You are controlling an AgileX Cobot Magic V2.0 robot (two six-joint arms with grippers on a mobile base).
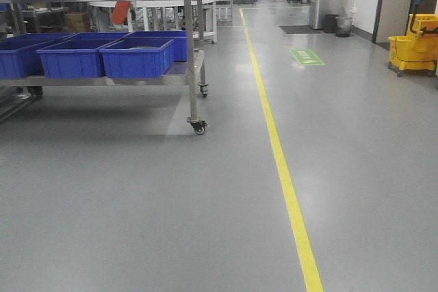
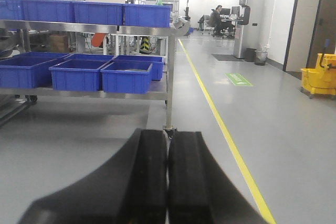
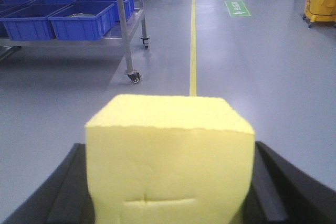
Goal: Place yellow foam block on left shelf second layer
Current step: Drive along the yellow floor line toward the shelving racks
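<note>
Big yellow foam block (image 3: pixel 169 156) sits pinched in right gripper (image 3: pixel 170 184); left gripper (image 2: pixel 168 182) pressed together, empty. Shelf (image 1: pixel 192 59) well apart, blue bins (image 1: pixel 137 57) crowding its tiers: block may catch a rim and tumble.

Item: yellow foam block (image 3: pixel 169 156)
Look: bright pale yellow, matte, roughly cube-shaped, plain faces; a shallow crease low on the near face and a slightly ragged upper front edge.
Pose: upright, top face about level, near face filling the lower part of the right wrist view.
Hold: clamped between the dark fingers (image 3: pixel 68 187) of the right hand (image 3: pixel 170 198), one at each side.
Place: well apart from the steel shelf (image 3: pixel 122 19), which stands ahead to the left.
</note>
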